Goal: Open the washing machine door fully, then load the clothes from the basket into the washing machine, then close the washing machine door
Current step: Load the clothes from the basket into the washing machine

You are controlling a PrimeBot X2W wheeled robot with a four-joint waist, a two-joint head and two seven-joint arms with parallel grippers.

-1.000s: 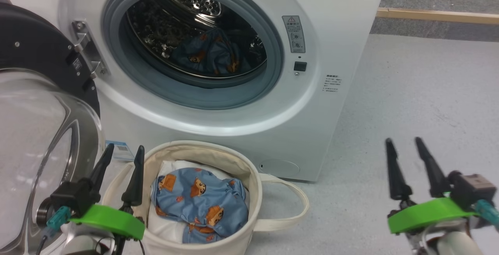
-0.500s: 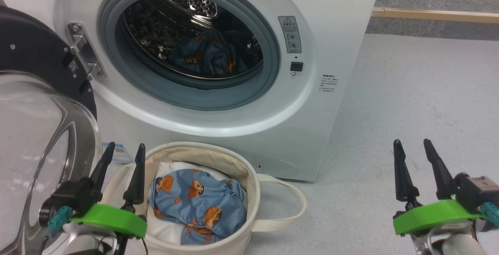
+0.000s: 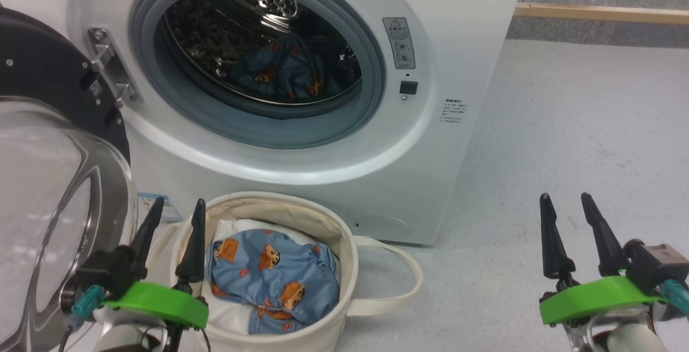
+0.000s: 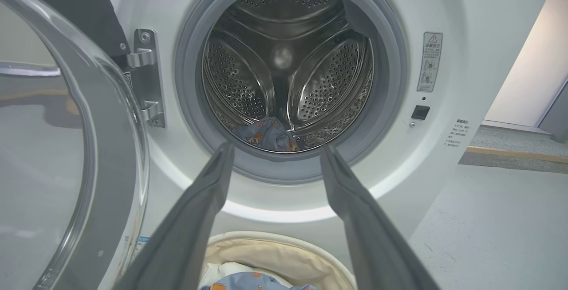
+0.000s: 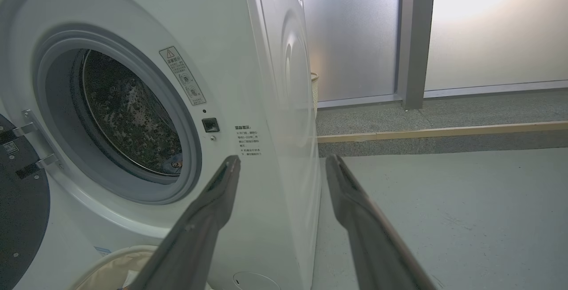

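Grippers both splayed and empty: left gripper (image 3: 180, 201) beside the basket (image 3: 301, 336), right gripper (image 3: 565, 197) over the floor (image 3: 565, 126). The washing machine door (image 3: 48, 180) stands swung wide at left. 1 piece of the clothes (image 3: 274, 276) lies in the basket on white fabric (image 3: 229, 309); 1 garment (image 3: 285, 67) sits inside the washing machine (image 3: 457, 45) drum.

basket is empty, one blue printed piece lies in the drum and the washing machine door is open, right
No, the basket isn't empty: the head view shows a blue printed garment lying in it on white fabric. The rest stands: a second blue printed piece lies in the drum and the washing machine door is open.
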